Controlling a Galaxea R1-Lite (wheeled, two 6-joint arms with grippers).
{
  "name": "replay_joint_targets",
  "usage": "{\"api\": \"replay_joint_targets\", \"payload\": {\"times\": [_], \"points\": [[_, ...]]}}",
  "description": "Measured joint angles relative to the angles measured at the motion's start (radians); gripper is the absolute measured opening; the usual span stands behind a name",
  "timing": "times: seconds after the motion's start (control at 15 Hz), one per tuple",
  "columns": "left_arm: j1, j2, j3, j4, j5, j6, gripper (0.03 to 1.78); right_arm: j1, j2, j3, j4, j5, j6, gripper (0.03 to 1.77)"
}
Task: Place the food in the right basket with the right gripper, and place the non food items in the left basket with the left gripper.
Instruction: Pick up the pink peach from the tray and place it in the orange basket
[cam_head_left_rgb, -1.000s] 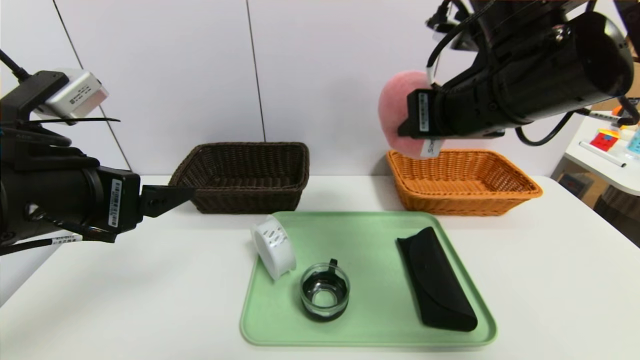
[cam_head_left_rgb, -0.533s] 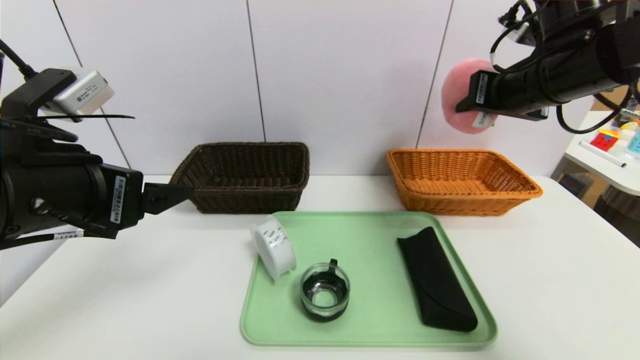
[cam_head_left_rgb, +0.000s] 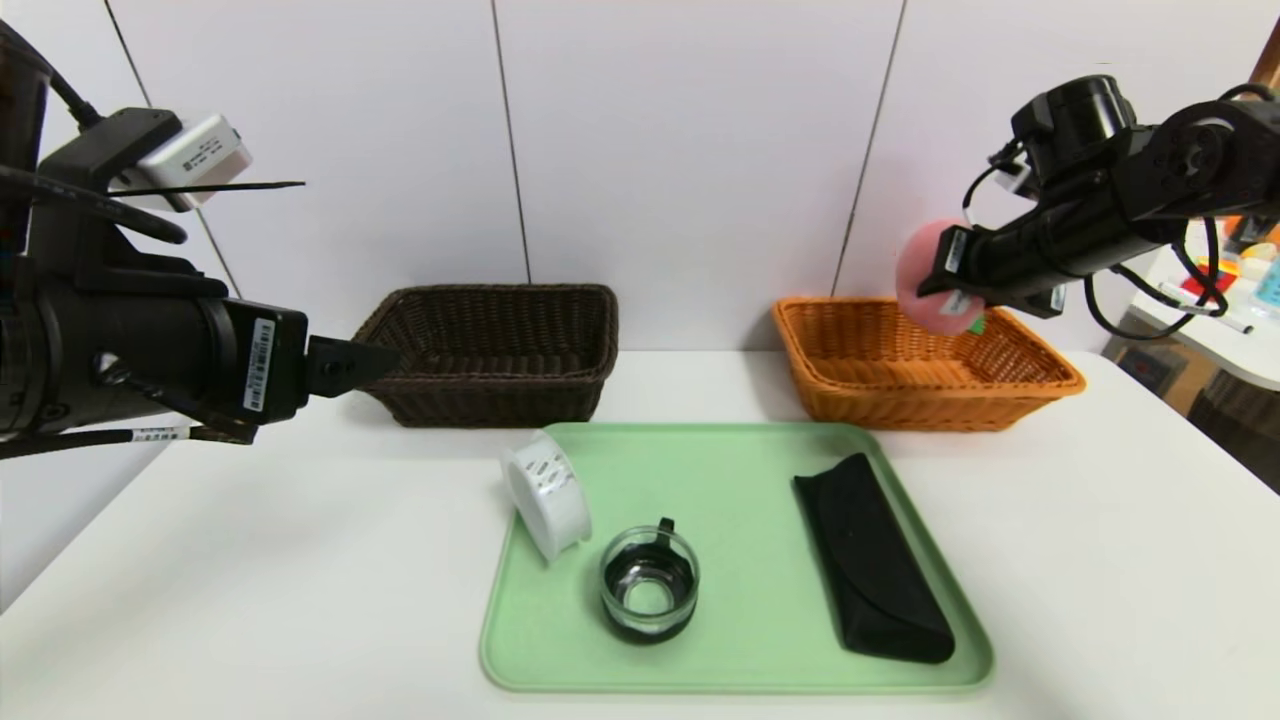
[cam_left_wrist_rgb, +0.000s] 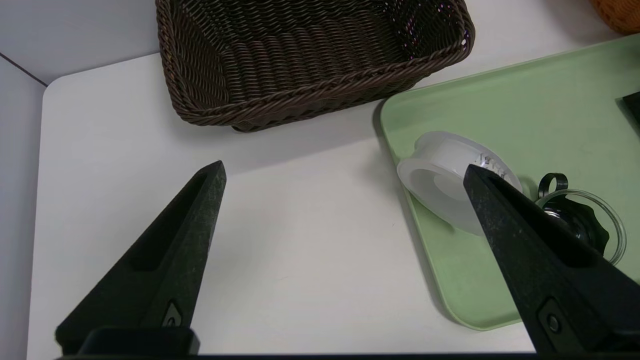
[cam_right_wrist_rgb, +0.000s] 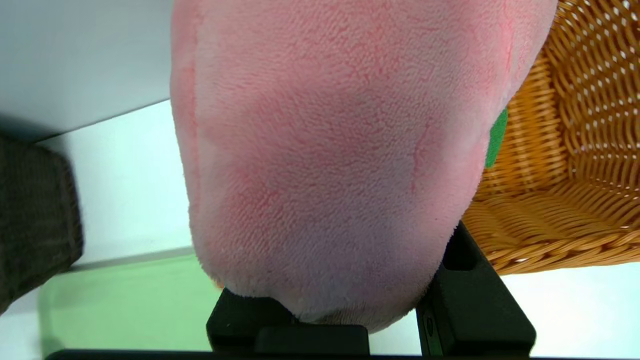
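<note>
Clamping the plush peach (cam_head_left_rgb: 922, 283) above the orange basket (cam_head_left_rgb: 1040, 385), leaf down, right gripper (cam_head_left_rgb: 935, 290); left gripper (cam_left_wrist_rgb: 345, 172) fingers apart.

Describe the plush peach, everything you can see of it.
The plush peach is a rounded pink toy of short, fuzzy pile, with a green leaf at one side and a white tag hanging below. The right gripper is shut on it, its black fingers pressing both flanks, and nothing else touches it. It hangs in the air over the far part of the orange wicker basket, above its rim, not yet set inside.
</note>
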Motion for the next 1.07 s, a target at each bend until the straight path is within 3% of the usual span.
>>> {"api": "replay_joint_targets", "payload": {"times": [0.8, 1.07], "points": [[-0.001, 0.023, 0.001, -0.006, 0.001, -0.001, 1.69, -0.042, 0.081, -0.001, -0.022, 0.02, 0.0, 0.61], [0.0, 0.026, 0.0, -0.007, 0.002, -0.001, 1.69, -0.047, 0.092, 0.0, -0.02, 0.02, -0.003, 1.04]]}}
